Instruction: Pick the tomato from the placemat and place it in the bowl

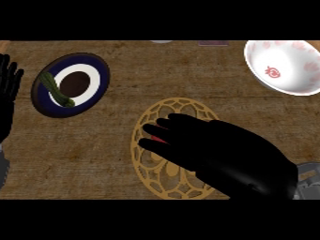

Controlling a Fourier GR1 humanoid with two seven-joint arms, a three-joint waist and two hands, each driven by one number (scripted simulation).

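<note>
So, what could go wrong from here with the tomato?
The right hand hides nearly all of the tomato on the placemat, so a bad hold may go unseen and the tomato could roll off. The bowl stands far off at the view's upper right; the carry might end short at its rim.

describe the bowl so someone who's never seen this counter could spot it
On the wooden counter, look to the far right corner, beyond the round gold placemat in the middle. The bowl sits there. Unlike the dark blue plate at the left, it is white with red fruit prints inside.
</note>
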